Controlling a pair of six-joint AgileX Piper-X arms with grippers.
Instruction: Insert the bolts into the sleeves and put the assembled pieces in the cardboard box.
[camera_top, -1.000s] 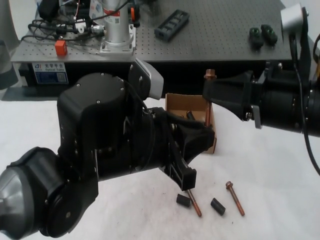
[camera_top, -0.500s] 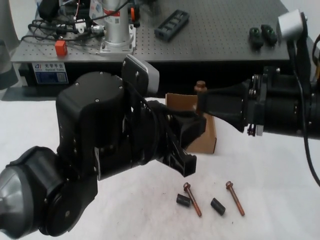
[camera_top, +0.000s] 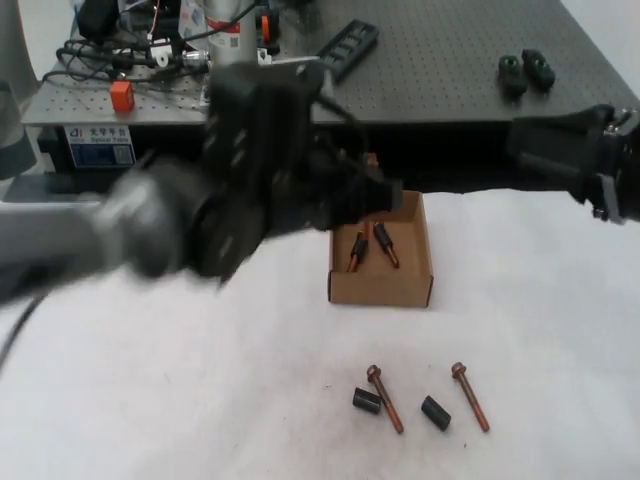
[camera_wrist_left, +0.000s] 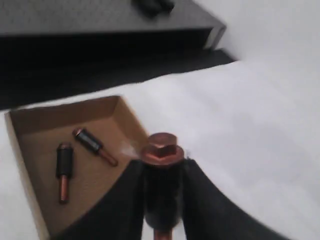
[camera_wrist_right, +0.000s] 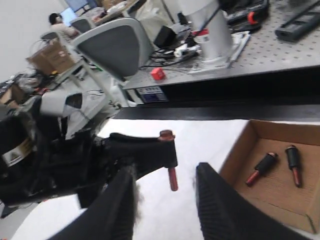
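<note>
Step in hand, as I judge it: boxing a third assembly.

High view: left arm (camera_top: 250, 190) raised beside the cardboard box (camera_top: 380, 288), which holds two assembled pieces (camera_top: 357, 250). Right arm (camera_top: 570, 155) well apart, off to the side. Two loose bolts (camera_top: 385, 400) and two loose sleeves (camera_top: 367, 401) lie on the white cloth (camera_top: 200, 400).

Left wrist view: left gripper (camera_wrist_left: 161, 172) clamped on a sleeve (camera_wrist_left: 161, 195) with a bolt (camera_wrist_left: 162, 148) through it, upright, by the box's wall. Next move calls for centring over the opening, then releasing.

Right wrist view: right gripper (camera_wrist_right: 166, 172) fingers apart, empty.
</note>
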